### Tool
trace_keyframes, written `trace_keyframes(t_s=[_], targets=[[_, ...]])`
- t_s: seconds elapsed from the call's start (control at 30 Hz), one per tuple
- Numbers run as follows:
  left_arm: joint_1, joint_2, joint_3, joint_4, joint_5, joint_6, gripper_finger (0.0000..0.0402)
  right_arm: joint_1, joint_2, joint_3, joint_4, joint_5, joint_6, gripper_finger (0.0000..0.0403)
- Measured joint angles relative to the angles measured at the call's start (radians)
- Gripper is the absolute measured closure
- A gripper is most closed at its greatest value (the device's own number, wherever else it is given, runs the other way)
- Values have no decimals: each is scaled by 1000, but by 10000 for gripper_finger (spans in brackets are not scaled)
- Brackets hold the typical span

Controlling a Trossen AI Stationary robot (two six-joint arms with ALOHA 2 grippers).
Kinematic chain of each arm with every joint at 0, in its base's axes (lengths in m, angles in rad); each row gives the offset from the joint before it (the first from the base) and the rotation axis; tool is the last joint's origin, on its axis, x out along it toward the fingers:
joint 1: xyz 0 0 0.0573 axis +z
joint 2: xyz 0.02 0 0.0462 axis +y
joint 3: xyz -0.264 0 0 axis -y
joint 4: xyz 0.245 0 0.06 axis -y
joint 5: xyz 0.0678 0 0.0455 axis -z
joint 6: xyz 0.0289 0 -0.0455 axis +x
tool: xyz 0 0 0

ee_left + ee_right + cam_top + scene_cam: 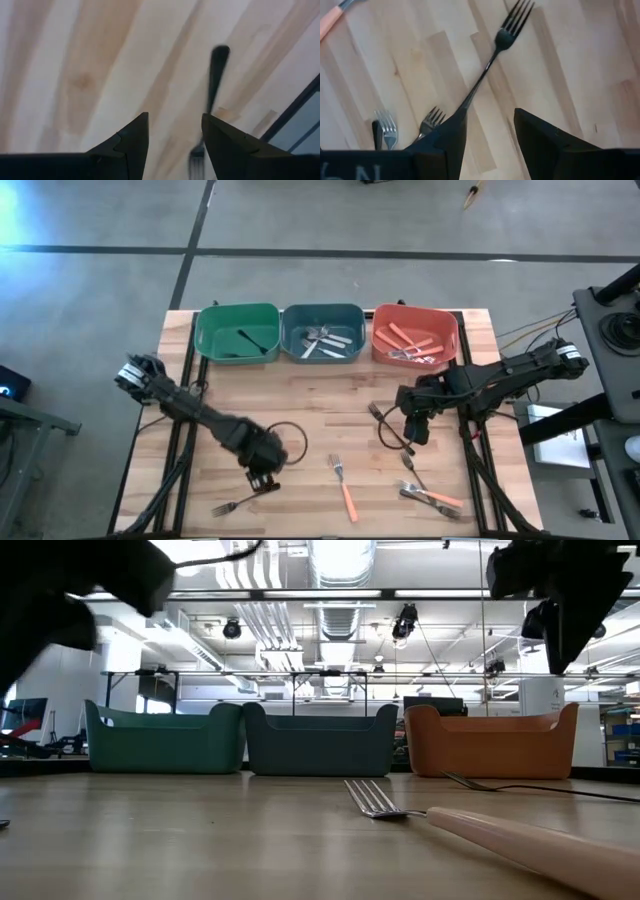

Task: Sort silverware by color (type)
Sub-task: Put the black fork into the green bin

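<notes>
Pale wood-plank table [300,395]: left gripper [174,145] partly open over a slim black fork [216,75]; right gripper [490,135] gapes above another dark fork [505,32].

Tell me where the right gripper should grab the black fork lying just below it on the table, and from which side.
Probably from straight above, closing across the black fork's thin handle near its middle. It lies flat on the wooden table, so only a top-down approach gets fingers on both sides. The right gripper is open and already partly over the handle; the tines are wider and a poorer hold.
</notes>
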Motion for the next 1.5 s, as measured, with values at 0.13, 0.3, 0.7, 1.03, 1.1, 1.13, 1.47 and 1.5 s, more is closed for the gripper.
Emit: trace_keyframes(t_s=[0.13,0.3,0.7,1.03,1.1,1.13,1.47,1.5], targets=[[-73,25,6,8,-1,-146,237,23,0,0,19,0,-6,254],[-159,67,4,75,-1,-302,237,37,0,0,20,1,-6,253],[-214,217,23,228,-26,-339,237,43,0,0,21,9,-14,252],[-214,351,200,84,-82,-274,237,43,0,0,21,10,-47,252],[-215,381,237,43,-82,-260,237,43,0,0,21,10,-61,252],[-216,396,255,11,-82,-259,237,43,0,0,21,11,-66,252],[-222,450,400,-154,-96,-252,237,43,0,-1,26,28,-82,252],[-225,450,403,-162,-104,-253,237,43,0,-1,26,28,-87,252]])
